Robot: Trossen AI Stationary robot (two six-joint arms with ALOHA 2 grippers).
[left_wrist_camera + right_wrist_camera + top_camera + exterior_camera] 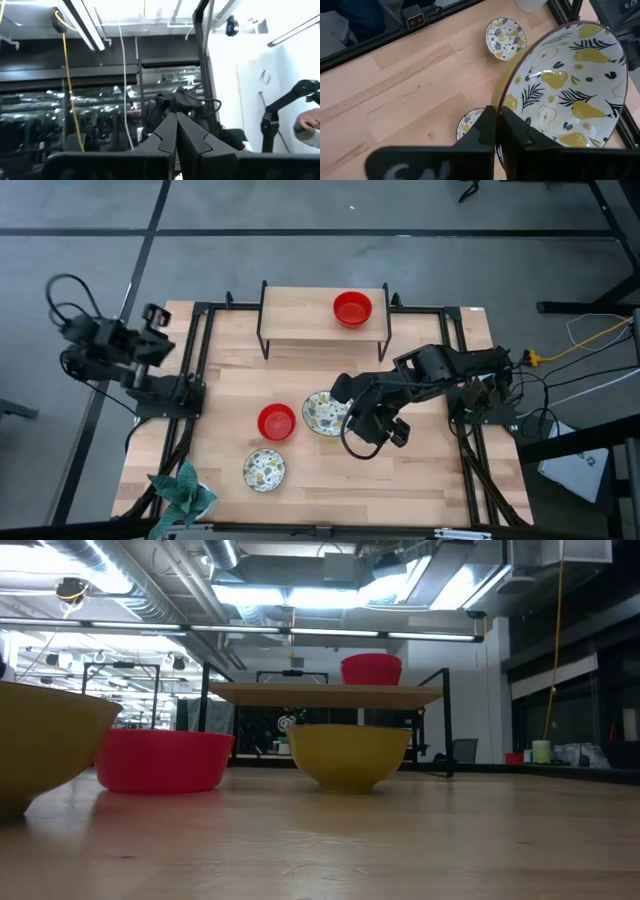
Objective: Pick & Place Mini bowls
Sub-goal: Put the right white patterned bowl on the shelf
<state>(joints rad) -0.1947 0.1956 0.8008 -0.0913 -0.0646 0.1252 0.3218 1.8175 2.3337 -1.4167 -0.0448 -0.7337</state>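
My right gripper (497, 114) is shut on a white mini bowl (570, 85) with a yellow pear and leaf pattern. The arm hides part of this bowl in the high view, where the gripper (362, 425) is right of the table's middle. Two more patterned bowls (325, 412) (264, 470) stand on their bases on the table. Both show in the right wrist view, one far off (505, 32) and one partly behind my finger (469, 123). One red bowl (276, 421) stands on the table and another (352, 308) on the raised shelf. My left gripper (175, 131) is shut and empty, off the table's left side (150, 340). My right gripper pinches the patterned bowl's rim (498, 102), with one finger (517, 135) on the inner side and the other (482, 132) on the outer side. The bowl is tilted, its inside facing the wrist camera. It is clear of the table.
A wooden shelf on a black frame (300, 315) stands at the table's far side. A teal leafy object (185, 492) sits at the near left corner. Black rails (200, 370) run along the table's left and right sides. Bare wood lies near the right front (420, 470).
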